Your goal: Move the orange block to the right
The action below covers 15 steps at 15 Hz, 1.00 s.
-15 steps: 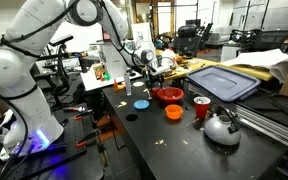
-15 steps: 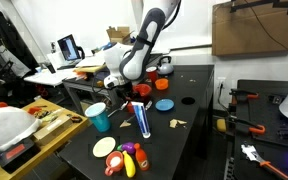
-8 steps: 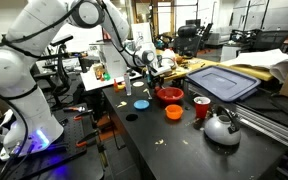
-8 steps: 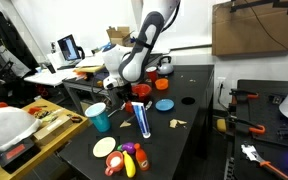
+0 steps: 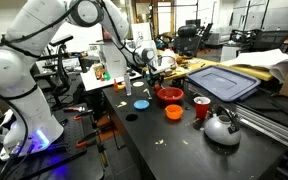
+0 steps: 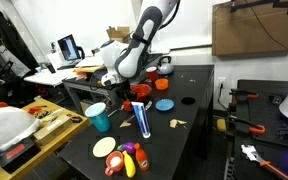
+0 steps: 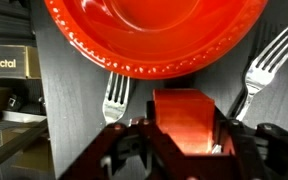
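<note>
In the wrist view the orange block (image 7: pixel 182 112), a small reddish-orange cube, sits squarely between the dark fingers (image 7: pixel 134 138) of my gripper (image 7: pixel 184 128), which is shut on it. The block rests just short of a red bowl (image 7: pixel 154 35). In both exterior views the gripper (image 5: pixel 152 67) (image 6: pixel 122 88) hangs low over the black table beside the red bowl (image 5: pixel 168 96) (image 6: pixel 141 92), and the block itself shows at the fingertips.
Two forks (image 7: pixel 116 95) (image 7: pixel 262 60) lie either side of the block. On the table are a small orange bowl (image 5: pixel 173 112), a red cup (image 5: pixel 201 107), a steel kettle (image 5: pixel 222 127), a blue disc (image 5: pixel 141 103), a teal cup (image 6: pixel 98 117) and toy food (image 6: pixel 124 158).
The arm's upper links have shifted slightly in an exterior view. The things on the table have not moved.
</note>
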{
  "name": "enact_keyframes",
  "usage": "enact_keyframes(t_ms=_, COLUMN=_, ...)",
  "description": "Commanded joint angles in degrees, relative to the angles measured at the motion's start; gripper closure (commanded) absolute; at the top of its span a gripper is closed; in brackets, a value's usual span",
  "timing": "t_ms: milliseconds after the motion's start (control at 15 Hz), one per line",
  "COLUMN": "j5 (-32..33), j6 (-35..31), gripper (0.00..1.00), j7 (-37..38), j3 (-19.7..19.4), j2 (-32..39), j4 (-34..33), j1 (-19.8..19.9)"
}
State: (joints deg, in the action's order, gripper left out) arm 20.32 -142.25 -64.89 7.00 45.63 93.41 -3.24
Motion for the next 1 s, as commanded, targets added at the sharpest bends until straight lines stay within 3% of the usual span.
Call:
enact_keyframes(t_ms=0, j5=-4.0, j6=5.3, gripper=0.74, j7=-0.8, j3=1.7, j2=-4.7, j4=2.0, j1=1.7)
enact_keyframes(t_ms=467, j5=-13.2, j6=14.9, gripper=0.74, j7=-1.9, j3=4.2, j2=-10.6, j4=2.4, j1=4.8)
enact_keyframes(t_ms=933, j5=-22.1, j6=19.3, gripper=0.74, j7=0.6, j3=3.3, j2=-15.0, j4=2.1, j1=7.3)
